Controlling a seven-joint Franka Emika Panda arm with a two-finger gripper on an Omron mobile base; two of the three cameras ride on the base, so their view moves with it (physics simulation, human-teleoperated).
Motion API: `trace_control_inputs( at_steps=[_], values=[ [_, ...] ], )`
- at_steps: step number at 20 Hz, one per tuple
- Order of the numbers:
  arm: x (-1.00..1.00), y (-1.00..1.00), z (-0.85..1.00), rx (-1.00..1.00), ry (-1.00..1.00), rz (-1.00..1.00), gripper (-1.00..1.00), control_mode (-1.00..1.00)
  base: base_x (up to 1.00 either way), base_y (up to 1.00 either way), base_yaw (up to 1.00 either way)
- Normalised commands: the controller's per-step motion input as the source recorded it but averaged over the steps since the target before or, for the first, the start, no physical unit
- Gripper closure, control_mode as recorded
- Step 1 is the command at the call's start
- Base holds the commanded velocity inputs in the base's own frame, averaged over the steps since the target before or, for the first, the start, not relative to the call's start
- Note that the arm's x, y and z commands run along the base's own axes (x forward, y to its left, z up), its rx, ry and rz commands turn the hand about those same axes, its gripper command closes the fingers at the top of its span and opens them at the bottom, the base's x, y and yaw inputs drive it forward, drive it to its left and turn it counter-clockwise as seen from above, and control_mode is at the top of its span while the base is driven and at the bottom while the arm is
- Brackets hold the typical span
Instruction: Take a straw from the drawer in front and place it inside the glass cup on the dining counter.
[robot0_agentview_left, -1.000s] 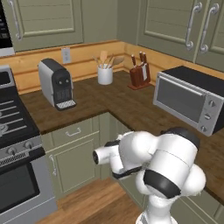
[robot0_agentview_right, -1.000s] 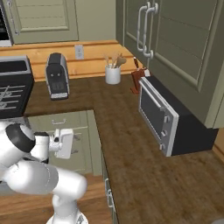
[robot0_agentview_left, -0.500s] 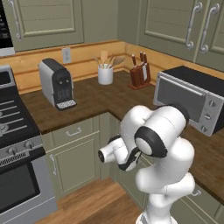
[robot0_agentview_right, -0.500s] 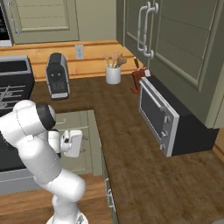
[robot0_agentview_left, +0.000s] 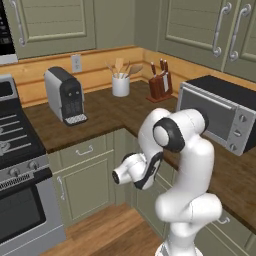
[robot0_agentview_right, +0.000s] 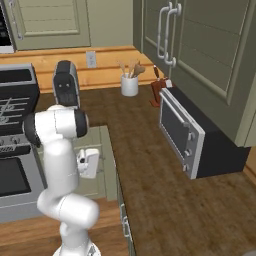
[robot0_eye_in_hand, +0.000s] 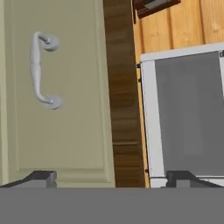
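While claw (robot0_eye_in_hand: 114, 176) hangs spread wide, empty, drawer (robot0_eye_in_hand: 70, 131) shut straight ahead, handle (robot0_eye_in_hand: 40, 70) ahead, off-centre; step: approach to open; straw likely inside; next: centre on handle, advance, pinch, pull

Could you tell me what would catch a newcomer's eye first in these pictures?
Probably the white arm folded low before the sage-green cabinets, its open gripper facing a closed drawer with a silver handle. Next, the microwave on the dark wood counter.

No readable text, label or number on anything
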Motion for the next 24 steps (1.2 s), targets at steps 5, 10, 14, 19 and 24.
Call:
trace_control_inputs(
  at_steps=[5, 10, 14, 19, 24],
  values=[
    [0.21, -0.26, -0.24, 0.0, 0.0, 0.0, -1.0, -1.0, 0.0, 0.0, 0.0],
    [0.25, -0.3, -0.22, 0.0, 0.0, 0.0, -1.0, -1.0, 0.0, 0.0, 0.0],
    [0.32, -0.22, -0.18, 0.0, 0.0, 0.0, -1.0, -1.0, 0.0, 0.0, 0.0],
    [0.4, -0.09, -0.21, 0.0, 0.0, 0.0, -1.0, -1.0, 0.0, 0.0, 0.0],
    [0.53, 0.0, -0.27, 0.0, 0.0, 0.0, -1.0, -1.0, 0.0, 0.0, 0.0]
  ],
)
